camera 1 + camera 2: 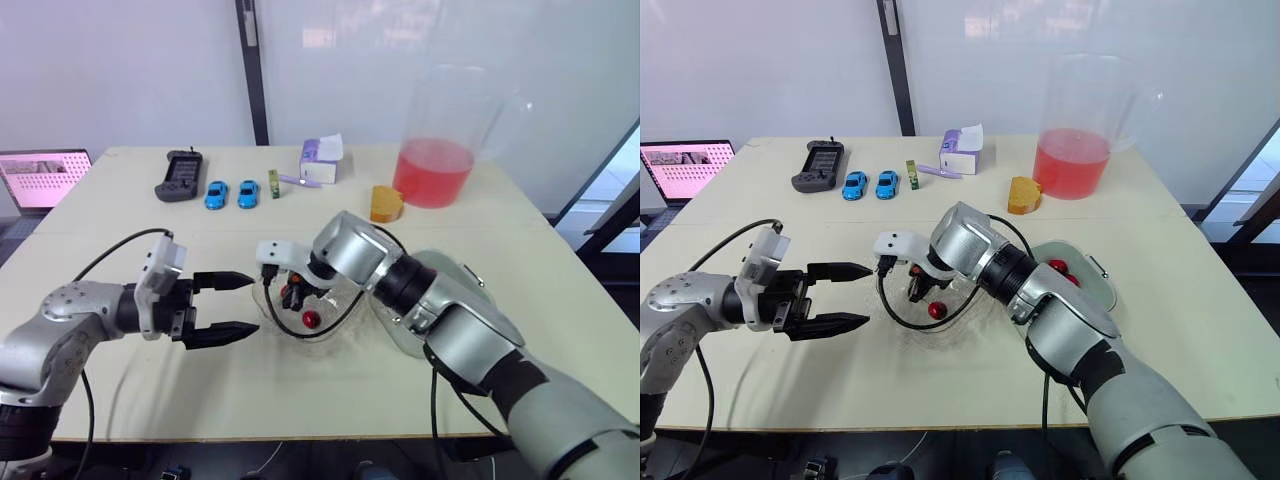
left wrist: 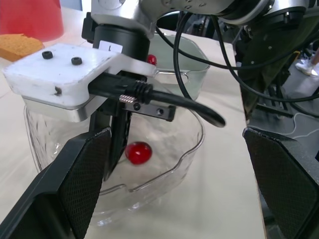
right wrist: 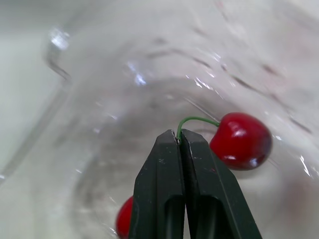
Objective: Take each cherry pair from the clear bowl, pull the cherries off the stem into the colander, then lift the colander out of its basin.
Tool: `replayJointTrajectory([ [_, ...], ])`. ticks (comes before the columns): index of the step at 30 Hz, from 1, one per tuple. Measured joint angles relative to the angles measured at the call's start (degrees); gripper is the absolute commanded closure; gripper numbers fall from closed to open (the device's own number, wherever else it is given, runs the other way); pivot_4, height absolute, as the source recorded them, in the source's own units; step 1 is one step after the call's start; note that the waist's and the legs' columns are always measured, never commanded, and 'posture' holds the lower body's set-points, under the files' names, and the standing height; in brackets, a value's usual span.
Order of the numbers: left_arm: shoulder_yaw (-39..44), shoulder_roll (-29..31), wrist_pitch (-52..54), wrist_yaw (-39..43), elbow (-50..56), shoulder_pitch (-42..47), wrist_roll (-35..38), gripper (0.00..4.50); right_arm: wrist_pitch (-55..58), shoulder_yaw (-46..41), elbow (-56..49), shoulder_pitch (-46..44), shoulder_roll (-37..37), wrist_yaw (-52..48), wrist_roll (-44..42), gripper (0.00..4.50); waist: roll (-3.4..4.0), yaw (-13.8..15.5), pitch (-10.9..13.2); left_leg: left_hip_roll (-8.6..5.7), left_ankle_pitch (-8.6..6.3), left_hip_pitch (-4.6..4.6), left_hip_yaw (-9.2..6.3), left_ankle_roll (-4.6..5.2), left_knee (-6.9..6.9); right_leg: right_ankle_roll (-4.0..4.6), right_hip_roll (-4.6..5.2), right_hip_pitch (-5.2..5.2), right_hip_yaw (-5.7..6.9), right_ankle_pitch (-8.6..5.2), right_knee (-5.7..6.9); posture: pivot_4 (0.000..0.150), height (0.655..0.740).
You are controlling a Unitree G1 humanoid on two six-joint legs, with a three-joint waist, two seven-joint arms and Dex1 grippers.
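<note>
Lifting should go slow and straight up, I judge, so the cherry stem [image 3: 197, 119] doesn't slip, then across to the colander [image 1: 1085, 282]. My right claw [image 3: 180, 137], down in the clear bowl [image 1: 340, 325], is pinched fully closed on that stem. My left claw [image 1: 255, 303] gapes wide and empty, just beside the bowl.

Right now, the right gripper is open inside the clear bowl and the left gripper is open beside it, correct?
No: the right wrist view shows the right gripper shut on a cherry stem. It is inside the clear bowl, with the left gripper open beside it.
</note>
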State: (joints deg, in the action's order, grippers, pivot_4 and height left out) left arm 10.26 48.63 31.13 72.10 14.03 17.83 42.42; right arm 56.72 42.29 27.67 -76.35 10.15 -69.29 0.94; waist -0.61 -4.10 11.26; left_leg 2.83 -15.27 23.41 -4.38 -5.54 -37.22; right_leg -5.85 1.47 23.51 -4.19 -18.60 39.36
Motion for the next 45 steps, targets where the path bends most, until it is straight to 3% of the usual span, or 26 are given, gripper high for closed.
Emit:
replayJointTrajectory([
  [8, 0.0, 0.2, 0.2, 0.3, 0.0, 0.5, 0.2, 0.0, 0.7, -0.4, -4.1, 0.6, 0.2, 0.3, -0.4, 4.45, 0.0, 0.0, 0.0, 0.0, 0.0, 0.0, -0.01, 0.0, 0.0, 0.0, 0.0, -0.01, 0.01, 0.0, 0.0, 0.15, 0.74],
  [11, 0.0, 0.3, 0.8, 0.3, 0.0, 0.5, 0.3, 0.0, -1.6, -0.4, -3.4, 2.1, 0.3, 1.7, 0.5, 3.49, 0.0, 0.0, 0.0, 0.0, 0.0, 0.0, -0.01, 0.0, -0.01, 0.0, 0.01, -0.01, 0.01, 0.0, 0.0, 0.15, 0.74],
  [16, 0.0, 0.4, 1.1, 0.3, 0.0, 0.5, 0.6, 0.0, -2.5, -0.8, -0.9, 1.7, 1.2, 1.5, 0.6, 1.17, 0.0, 0.0, 0.0, 0.0, 0.0, 0.0, -0.01, 0.0, -0.01, 0.0, 0.01, -0.01, 0.01, 0.0, 0.0, 0.15, 0.74],
  [27, 0.0, 0.5, 2.3, 0.2, -0.1, 2.2, 1.6, 0.0, 4.5, -2.7, -4.9, -3.7, 7.2, -7.5, -3.5, 1.17, 0.0, 0.1, 0.0, -0.01, 0.0, -0.01, -0.01, 0.0, -0.01, 0.0, 0.01, -0.03, 0.02, 0.0, -0.01, 0.15, 0.74],
  [32, 0.0, 0.5, 2.4, 0.2, -0.5, 2.5, 1.9, 0.0, 5.8, -2.0, -6.7, -2.3, 10.1, -6.6, -3.3, 1.17, 0.0, 0.0, 0.0, -0.01, 0.0, -0.02, -0.01, 0.0, 0.0, 0.0, 0.01, -0.02, 0.02, 0.0, -0.01, 0.15, 0.74],
  [45, 0.0, 0.5, 3.4, 0.1, -0.4, 2.7, 2.1, 0.0, 9.1, -0.5, -7.8, 2.5, 8.7, -1.7, -3.9, 1.17, 0.0, 0.0, 0.0, -0.01, 0.0, -0.01, -0.01, 0.0, 0.0, 0.0, 0.01, -0.01, 0.01, 0.0, -0.01, 0.15, 0.74],
])
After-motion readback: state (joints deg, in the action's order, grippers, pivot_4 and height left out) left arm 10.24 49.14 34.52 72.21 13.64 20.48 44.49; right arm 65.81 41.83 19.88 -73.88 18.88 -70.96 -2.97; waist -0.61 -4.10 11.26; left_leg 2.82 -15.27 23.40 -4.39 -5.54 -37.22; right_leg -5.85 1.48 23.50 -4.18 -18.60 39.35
